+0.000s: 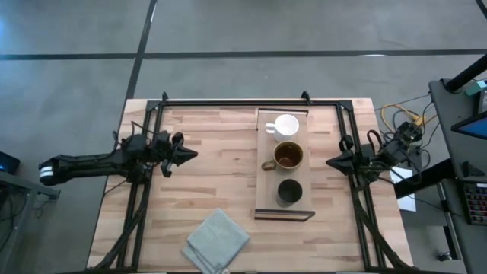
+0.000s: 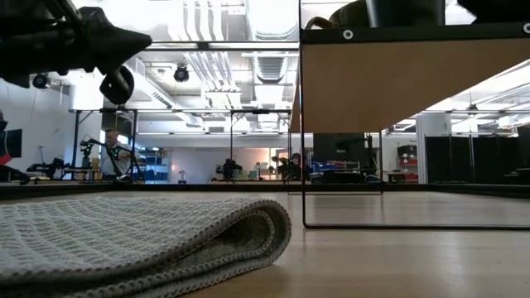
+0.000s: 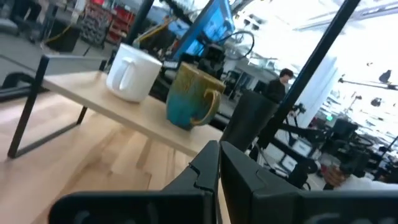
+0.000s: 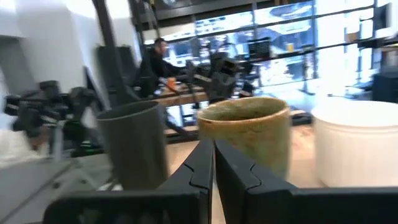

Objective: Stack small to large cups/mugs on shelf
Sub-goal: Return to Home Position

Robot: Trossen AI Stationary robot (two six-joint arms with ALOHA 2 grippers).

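Wood table [image 1: 205, 190]: grey cloth [image 1: 218, 242] near shelf [image 1: 265, 184] holding 3 cups [image 1: 288, 155]; left tool [image 1: 192, 154], right tool [image 1: 332, 161] closed, empty

Three cups [image 1: 288, 155], one shelf [image 1: 265, 195], one cloth [image 1: 218, 241], two arms [image 1: 91, 162].

Overhead straight down, low level view, wrists both facing shelf [image 1: 264, 192]
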